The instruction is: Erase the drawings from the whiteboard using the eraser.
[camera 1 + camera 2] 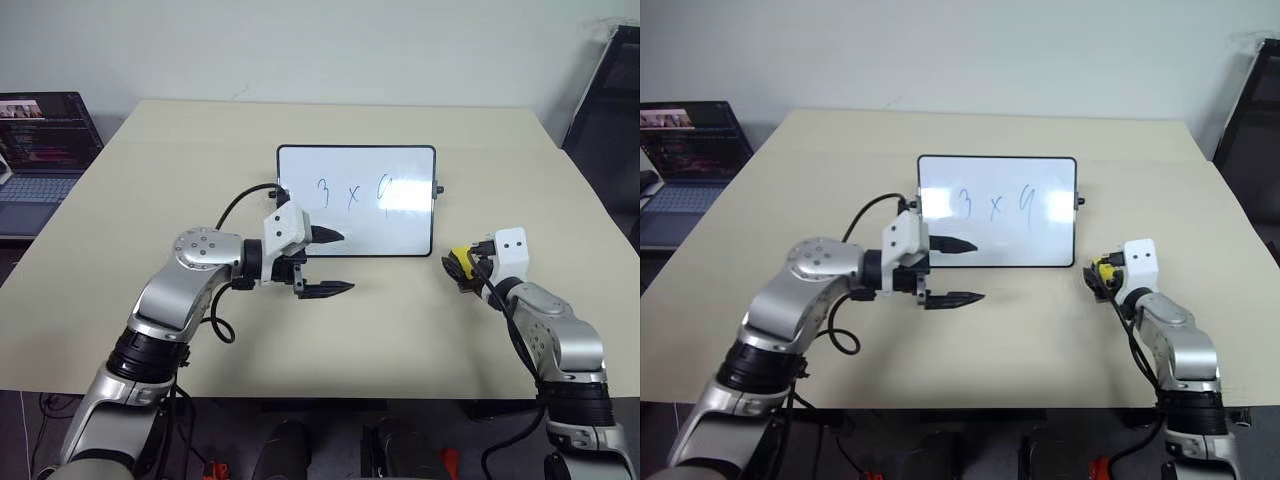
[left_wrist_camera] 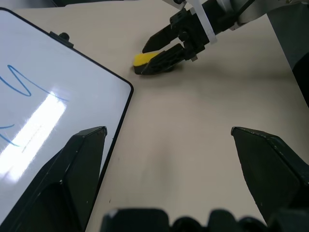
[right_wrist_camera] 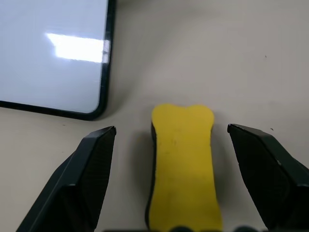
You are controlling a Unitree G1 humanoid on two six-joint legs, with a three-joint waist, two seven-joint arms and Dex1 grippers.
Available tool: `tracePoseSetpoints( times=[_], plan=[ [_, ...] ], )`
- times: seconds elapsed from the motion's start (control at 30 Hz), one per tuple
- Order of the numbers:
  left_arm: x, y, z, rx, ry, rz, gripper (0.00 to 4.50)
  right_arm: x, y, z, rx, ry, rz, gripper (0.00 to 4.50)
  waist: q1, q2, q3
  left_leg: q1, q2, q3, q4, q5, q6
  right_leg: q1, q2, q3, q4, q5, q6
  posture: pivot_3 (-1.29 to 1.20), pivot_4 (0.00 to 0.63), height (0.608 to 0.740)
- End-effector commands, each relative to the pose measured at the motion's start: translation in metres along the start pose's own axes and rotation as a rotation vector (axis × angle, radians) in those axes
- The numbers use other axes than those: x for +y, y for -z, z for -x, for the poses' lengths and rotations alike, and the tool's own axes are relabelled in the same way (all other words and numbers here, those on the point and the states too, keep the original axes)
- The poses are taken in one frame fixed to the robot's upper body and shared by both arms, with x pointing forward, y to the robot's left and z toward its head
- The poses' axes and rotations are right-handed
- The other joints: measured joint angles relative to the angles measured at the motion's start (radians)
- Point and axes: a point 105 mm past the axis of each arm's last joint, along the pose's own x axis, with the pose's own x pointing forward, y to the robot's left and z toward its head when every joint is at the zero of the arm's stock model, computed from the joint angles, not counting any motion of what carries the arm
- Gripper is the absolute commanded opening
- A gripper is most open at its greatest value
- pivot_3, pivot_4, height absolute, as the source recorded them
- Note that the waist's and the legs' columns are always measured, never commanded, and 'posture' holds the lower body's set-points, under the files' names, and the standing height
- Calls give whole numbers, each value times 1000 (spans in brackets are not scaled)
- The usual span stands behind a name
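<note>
**Eraser between open jaws, board still marked**

The whiteboard [image 1: 356,201] stands upright on the beige table [image 1: 330,330], in the upper centre of the head views, and the drawings [image 1: 352,193] — a blue "3", an "x" and a "9"-like figure — stand in a row across its middle. A bright reflection smears over the last figure.

The eraser [image 3: 182,166] lies on the table right of centre in the head views, just off the board's lower right corner and apart from its black frame. Its yellow face is up, with a dark side showing along one edge. The right gripper [image 3: 182,159] is over it with its jaws spread wide, one black finger on either side of the block and a clear gap of table between each finger and the yellow.

The left gripper [image 1: 338,262] hangs at centre left, pointing toward the right of the frame, its jaws also wide open and holding nothing — one fingertip lies over the board's lower left part, the other over bare table below it.

A laptop [image 1: 42,150] sits at the far left edge.
</note>
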Motion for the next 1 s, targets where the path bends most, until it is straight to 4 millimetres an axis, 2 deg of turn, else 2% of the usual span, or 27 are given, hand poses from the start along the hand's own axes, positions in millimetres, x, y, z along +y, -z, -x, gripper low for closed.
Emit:
tracePoseSetpoints(
  times=[0.03,0.5,0.6,0.77,0.83,1.0],
  plan=[
    [6,-5,8,-21,-24,-30,4500,-6,-15,0,-64,25,0,4088,0,0,0,0,0,0,0,0,0,0,0,0,0,0,0,0,150,740],
    [7,4,11,-12,-38,-40,4500,-9,-17,-11,-82,48,-15,4088,-1,0,0,0,0,0,0,0,0,0,0,0,0,0,0,0,150,740],
    [6,4,11,-12,-43,-41,4500,-11,-19,-12,-97,59,-27,3586,-1,0,0,0,0,0,0,0,0,0,0,0,0,0,0,0,150,740],
    [5,4,11,-13,-50,-38,4500,-13,-19,-12,-98,61,-32,1810,0,0,0,0,0,0,0,0,0,0,0,0,0,0,0,0,150,740],
    [5,5,12,-12,-53,-36,4500,-13,-18,-12,-94,60,-33,1264,-1,0,0,0,0,0,0,0,0,0,0,0,0,0,0,0,150,740],
    [13,9,15,8,-122,-16,4500,-11,-19,-12,-95,51,-36,1140,-1,0,0,0,0,0,0,0,0,0,0,0,1,0,0,0,150,740]
  ],
)
